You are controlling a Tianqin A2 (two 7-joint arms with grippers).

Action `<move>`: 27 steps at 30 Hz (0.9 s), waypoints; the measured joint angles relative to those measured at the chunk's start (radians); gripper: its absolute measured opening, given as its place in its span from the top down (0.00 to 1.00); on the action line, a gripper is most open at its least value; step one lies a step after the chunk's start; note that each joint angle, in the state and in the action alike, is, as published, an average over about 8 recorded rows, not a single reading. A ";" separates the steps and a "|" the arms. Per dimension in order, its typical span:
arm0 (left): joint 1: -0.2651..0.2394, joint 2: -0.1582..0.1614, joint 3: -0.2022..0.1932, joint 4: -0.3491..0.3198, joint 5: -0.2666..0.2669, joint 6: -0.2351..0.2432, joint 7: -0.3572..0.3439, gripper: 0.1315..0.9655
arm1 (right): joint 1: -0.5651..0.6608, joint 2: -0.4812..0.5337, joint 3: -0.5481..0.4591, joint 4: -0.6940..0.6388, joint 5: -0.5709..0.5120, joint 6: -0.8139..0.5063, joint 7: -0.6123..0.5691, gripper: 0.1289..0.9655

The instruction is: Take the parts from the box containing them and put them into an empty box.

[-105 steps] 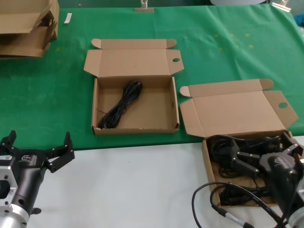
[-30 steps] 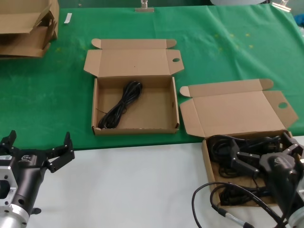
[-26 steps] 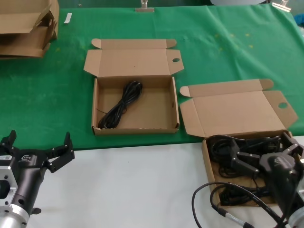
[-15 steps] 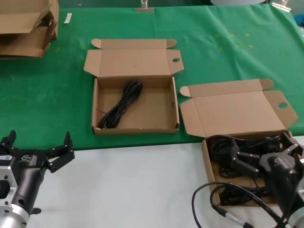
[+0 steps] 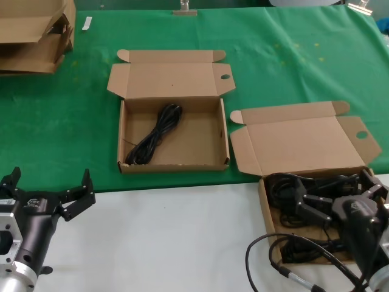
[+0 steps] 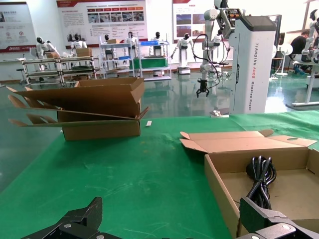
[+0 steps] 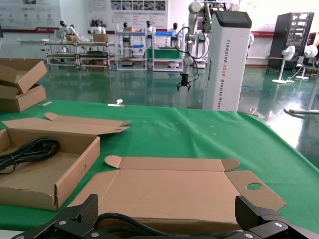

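The box containing the parts [image 5: 262,194] sits at the front right, lid [image 5: 301,143] open, with several black cables [image 5: 282,188] in its tray. My right gripper [image 5: 339,193] is open and hangs over those cables, holding nothing. In the right wrist view a cable loop [image 7: 130,222] lies between its open fingers [image 7: 75,219], in front of the lid [image 7: 174,191]. The other box [image 5: 213,143] lies in the middle with one looped cable [image 5: 155,135] in it. My left gripper [image 5: 50,184] is open and empty over the white table at the front left.
A stack of open cardboard boxes [image 5: 33,33] lies at the far left; it also shows in the left wrist view [image 6: 94,107]. The robot's thicker grey-tipped cable [image 5: 285,271] loops on the white table [image 5: 170,237] in front of the right box. Green cloth [image 5: 292,61] covers the rest.
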 joint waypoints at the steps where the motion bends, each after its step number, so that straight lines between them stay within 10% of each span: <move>1: 0.000 0.000 0.000 0.000 0.000 0.000 0.000 0.00 | 0.000 0.000 0.000 0.000 0.000 0.000 0.000 0.00; 27: 0.000 0.000 0.000 0.000 0.000 0.000 0.000 0.00 | 0.000 0.000 0.000 0.000 0.000 0.000 0.000 0.00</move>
